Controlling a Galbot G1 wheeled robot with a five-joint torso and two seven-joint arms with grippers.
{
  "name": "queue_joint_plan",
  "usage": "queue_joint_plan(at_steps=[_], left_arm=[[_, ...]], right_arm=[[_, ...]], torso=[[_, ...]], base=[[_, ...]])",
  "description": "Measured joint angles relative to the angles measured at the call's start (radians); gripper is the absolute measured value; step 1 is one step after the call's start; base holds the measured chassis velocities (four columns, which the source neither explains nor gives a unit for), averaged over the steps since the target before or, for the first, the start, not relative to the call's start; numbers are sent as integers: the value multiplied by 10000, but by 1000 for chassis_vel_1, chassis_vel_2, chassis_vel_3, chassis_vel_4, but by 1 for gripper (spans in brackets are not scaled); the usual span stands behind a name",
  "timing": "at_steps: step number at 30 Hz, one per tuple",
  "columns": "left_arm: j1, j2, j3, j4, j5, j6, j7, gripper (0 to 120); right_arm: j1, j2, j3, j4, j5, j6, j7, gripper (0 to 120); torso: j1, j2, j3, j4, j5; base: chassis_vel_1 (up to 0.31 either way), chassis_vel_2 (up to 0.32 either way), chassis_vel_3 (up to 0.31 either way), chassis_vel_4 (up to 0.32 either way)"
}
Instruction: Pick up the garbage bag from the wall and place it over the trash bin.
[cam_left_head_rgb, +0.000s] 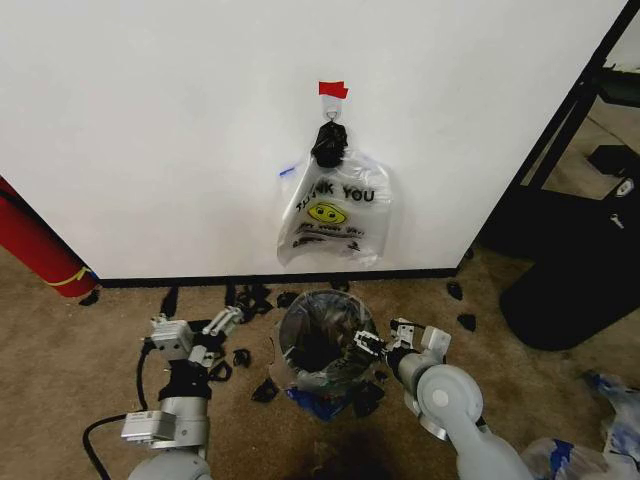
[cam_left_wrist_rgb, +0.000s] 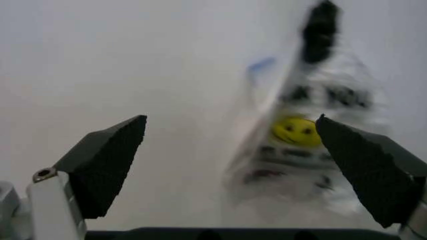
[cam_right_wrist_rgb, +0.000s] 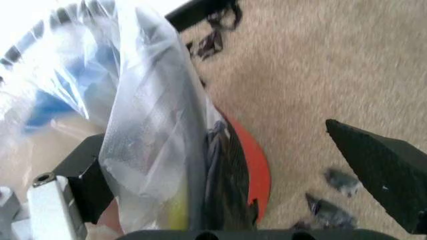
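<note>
The garbage bag (cam_left_head_rgb: 318, 378) drapes over the trash bin (cam_left_head_rgb: 322, 345) near the wall (cam_left_head_rgb: 180, 130); right gripper (cam_left_head_rgb: 368, 349), jaws wide, seemingly straddles its rim, left gripper (cam_left_head_rgb: 232, 318) spread empty.

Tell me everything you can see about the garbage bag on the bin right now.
The garbage bag is thin, crinkly translucent plastic with blue patches, draped over the small round black trash bin on the carpet below the wall. It lines the rim, mouth open, with loose folds spilling at the front. The right gripper, open, straddles its edge at the bin's side.
</note>
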Motion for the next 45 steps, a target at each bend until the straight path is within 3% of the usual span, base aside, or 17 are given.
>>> queue_joint_plan(at_steps=[2,4,6,12,17,18,21,25,29,35,41,45], left_arm=[[-551,822,463,6,-29,271,96,100],[-633,933,522,12,-42,308,111,100],[-1285,1628,883,108,-234,581,176,100],[-2016,2233,1162,210,-874,1024,237,100],[-3831,3306,3057,564,-2002,2022,463,100],[-3831,3306,3057,564,-2002,2022,463,100],[-4370,3621,3781,868,-1951,2164,631,100],[-4346,3369,4269,1200,-1780,2239,625,100],[-4514,2671,5339,2254,-1063,2553,405,100],[-5236,2128,6317,3223,-435,2871,178,100],[-5361,1857,6613,3615,-264,2924,51,100],[-5131,1959,6101,3306,-273,2901,-51,100]], right_arm=[[-82,-9,4,46,-290,404,-251,100],[-101,-13,5,53,-363,472,-313,100],[-276,-69,27,48,-960,855,-756,100],[-574,-286,149,-109,-1631,1340,-1722,100],[-650,-276,101,-369,-2206,1740,-2167,100],[-650,-276,101,-369,-2206,1740,-2167,100],[-363,42,-2,-333,-888,1462,-1345,100],[-329,211,54,-254,-201,1258,-893,100],[-414,277,102,-133,27,1179,-707,100],[-516,308,128,42,271,1090,-590,100],[-598,335,168,147,661,1019,-583,100],[-673,266,282,401,862,1118,-836,100]], torso=[[0,0,0,-3,0],[0,0,0,-4,0],[1,0,1,-4,-1],[1,0,1,-1,-1],[1,-2,2,-9,-2],[1,-2,2,-9,-2],[1,-2,1,-1,8],[0,-2,1,2,-3],[0,-2,1,-1,-1],[0,-2,0,-5,1],[0,-2,0,-2,1],[-1,-2,0,-3,0]], base=[[0,0,0,0],[0,0,0,0],[0,0,0,0],[0,0,0,0],[0,0,0,0],[0,0,0,0],[0,0,0,0],[0,0,0,0],[0,0,0,0],[0,0,0,0],[0,0,0,0],[0,0,0,0]])
